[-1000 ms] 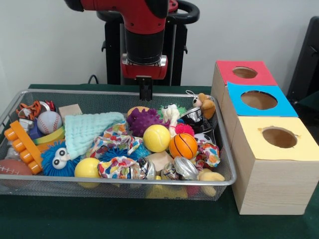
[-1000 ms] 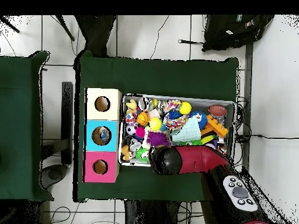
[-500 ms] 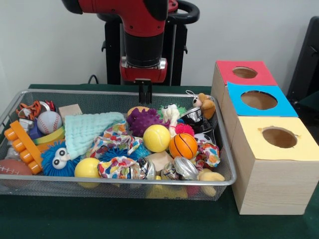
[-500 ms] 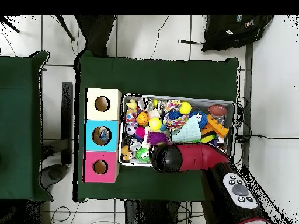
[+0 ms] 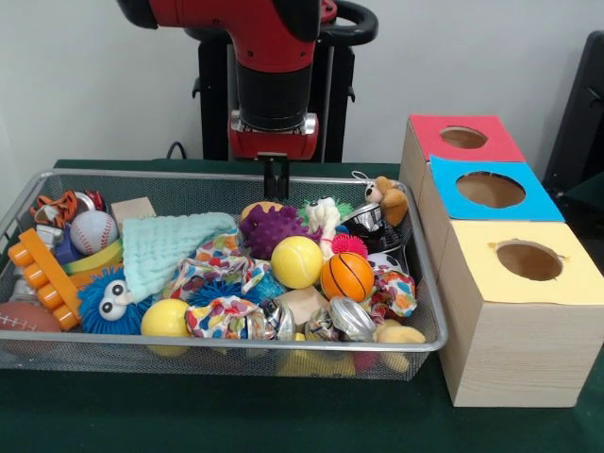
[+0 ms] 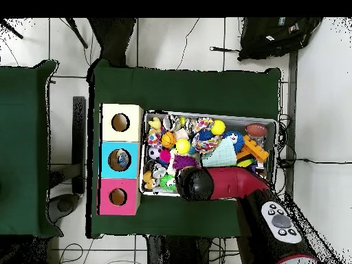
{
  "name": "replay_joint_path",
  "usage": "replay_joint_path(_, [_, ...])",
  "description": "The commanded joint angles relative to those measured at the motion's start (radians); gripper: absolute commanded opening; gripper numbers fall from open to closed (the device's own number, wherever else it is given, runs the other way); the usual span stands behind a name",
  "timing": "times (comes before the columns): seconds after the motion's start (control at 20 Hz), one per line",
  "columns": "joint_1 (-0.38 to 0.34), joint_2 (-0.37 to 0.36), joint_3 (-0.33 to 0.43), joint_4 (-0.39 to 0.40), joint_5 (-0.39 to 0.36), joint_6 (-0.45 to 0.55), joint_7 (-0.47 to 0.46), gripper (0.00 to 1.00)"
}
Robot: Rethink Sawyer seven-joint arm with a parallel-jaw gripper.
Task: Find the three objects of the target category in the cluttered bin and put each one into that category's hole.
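Three holes wait beside the bin, and nothing in view says which category is wanted, so the step in hand reads as searching. Ball toys look like the likeliest set, but that is only a guess. From the left of the wire bin (image 5: 189, 345): a brown toy football (image 5: 19, 316) lies jammed in the 8 o'clock corner, and a white baseball (image 5: 92, 230) with red stitching sits at 10 o'clock against an orange brick toy (image 5: 42, 276). A smooth yellow ball (image 5: 166, 319) rests at 7 o'clock against the near wall, beside a blue fuzzy creature (image 5: 109, 300). A mint cloth (image 5: 170, 247) is draped at about 11 o'clock. Near the middle a second yellow ball (image 5: 296, 261) lies on top of the heap, just in front of a purple spiky toy (image 5: 269, 226). An orange mini basketball (image 5: 347, 276) touches that ball at its 4 o'clock. The gripper (image 5: 276, 179) hangs over the far rim at 12 o'clock, clear of everything, and I cannot tell whether it is released or clenched. To do this well, pick an exposed, unburied piece first. Descend straight over its crown, since round, smooth toys will likely roll off neighbours if nudged sideways. To the right stand the red-topped hole (image 5: 463, 138), the blue-topped hole (image 5: 490, 190) and the yellow-topped hole (image 5: 528, 260).
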Motion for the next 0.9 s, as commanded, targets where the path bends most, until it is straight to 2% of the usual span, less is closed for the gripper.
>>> replay_joint_path(0.05, [0.017,0.069,0.066,-0.12,-0.002,0.009,0.0,0.0])
replay_joint_path(0.35, [0.048,0.151,0.037,-0.22,-0.007,0.023,0.018,0.0])
replay_joint_path(0.6, [0.091,0.144,0.018,-0.243,-0.002,0.055,0.035,0.0])
replay_joint_path(0.9, [0.092,0.182,0.066,-0.286,0.013,0.088,-0.028,0.0])
